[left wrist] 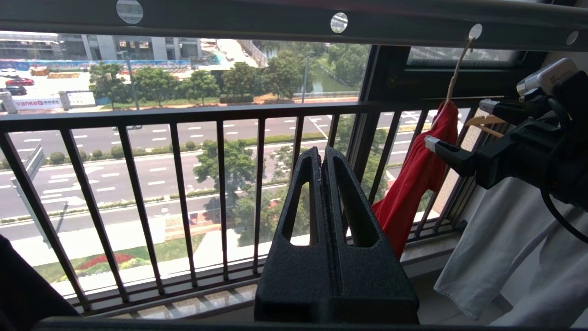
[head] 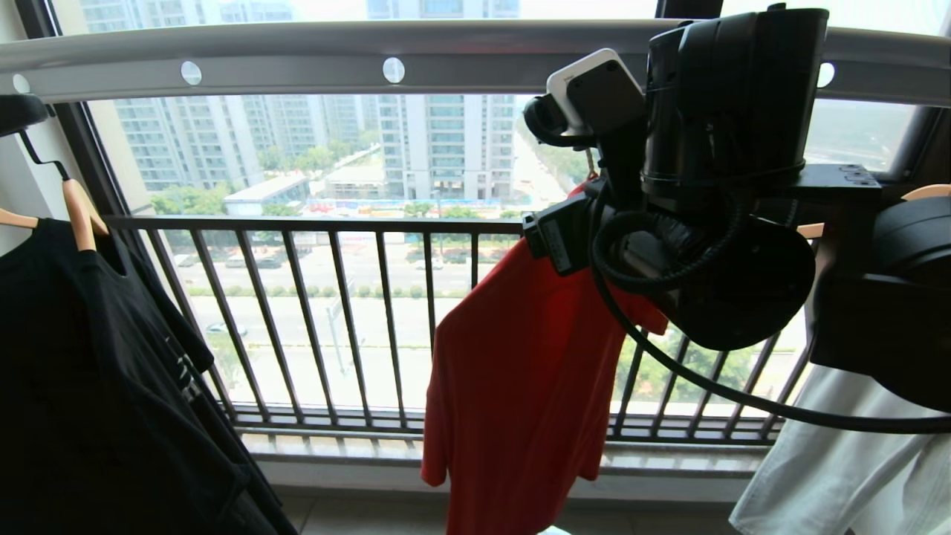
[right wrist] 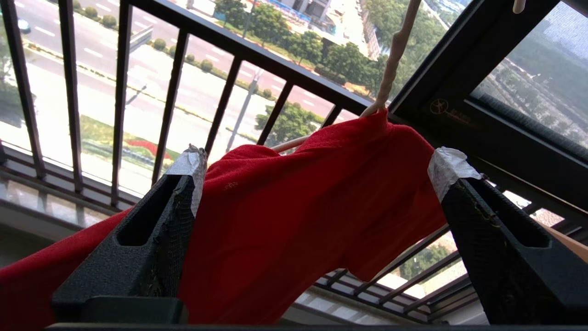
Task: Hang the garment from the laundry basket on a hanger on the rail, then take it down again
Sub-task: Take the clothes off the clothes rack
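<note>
One red garment [head: 520,371] hangs at about five o'clock in the head view, red cloth draped off-centre on the hanger [right wrist: 390,64], one shoulder bunched near the neck; a small print shows near the neck. At nine o'clock a black shirt [head: 89,386] is cut off by the edge. Above, the rail [head: 297,63] runs across at twelve o'clock. The left gripper [left wrist: 324,158] sits pressed shut, holding nothing, before the window railing [left wrist: 183,112]. At two o'clock the right gripper [right wrist: 317,165] stands spread wide around the garment's shoulder, its bulk hiding the hanger hook in the head view. A distant sign reads "vanke" [left wrist: 32,103]
</note>
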You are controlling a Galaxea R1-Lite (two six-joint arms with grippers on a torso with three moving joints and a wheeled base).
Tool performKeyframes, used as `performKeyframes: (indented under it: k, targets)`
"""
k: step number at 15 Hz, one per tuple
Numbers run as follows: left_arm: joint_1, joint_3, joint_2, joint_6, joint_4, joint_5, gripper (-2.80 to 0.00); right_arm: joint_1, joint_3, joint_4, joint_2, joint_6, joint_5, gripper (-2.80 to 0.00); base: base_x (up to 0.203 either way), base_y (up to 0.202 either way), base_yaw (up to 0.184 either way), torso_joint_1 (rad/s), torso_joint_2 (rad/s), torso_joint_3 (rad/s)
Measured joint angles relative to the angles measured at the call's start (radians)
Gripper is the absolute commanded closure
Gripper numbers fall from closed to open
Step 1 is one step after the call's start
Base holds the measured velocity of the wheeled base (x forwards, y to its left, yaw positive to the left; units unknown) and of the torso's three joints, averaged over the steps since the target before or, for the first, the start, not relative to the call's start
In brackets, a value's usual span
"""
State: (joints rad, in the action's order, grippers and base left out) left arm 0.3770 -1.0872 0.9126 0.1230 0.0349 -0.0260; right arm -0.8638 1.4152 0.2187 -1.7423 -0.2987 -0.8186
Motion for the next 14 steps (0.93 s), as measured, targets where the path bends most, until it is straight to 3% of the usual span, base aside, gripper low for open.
performKeyframes:
  k: [14]
  targets:
    - [0.0, -0.001, -0.006, 0.0, 0.0, 0.0, 0.0, 0.01, -0.074, -0.003, 0.029, 0.0, -0.051, -2.8, 0.0, 0.0, 0.0, 0.0, 0.0, 0.0]
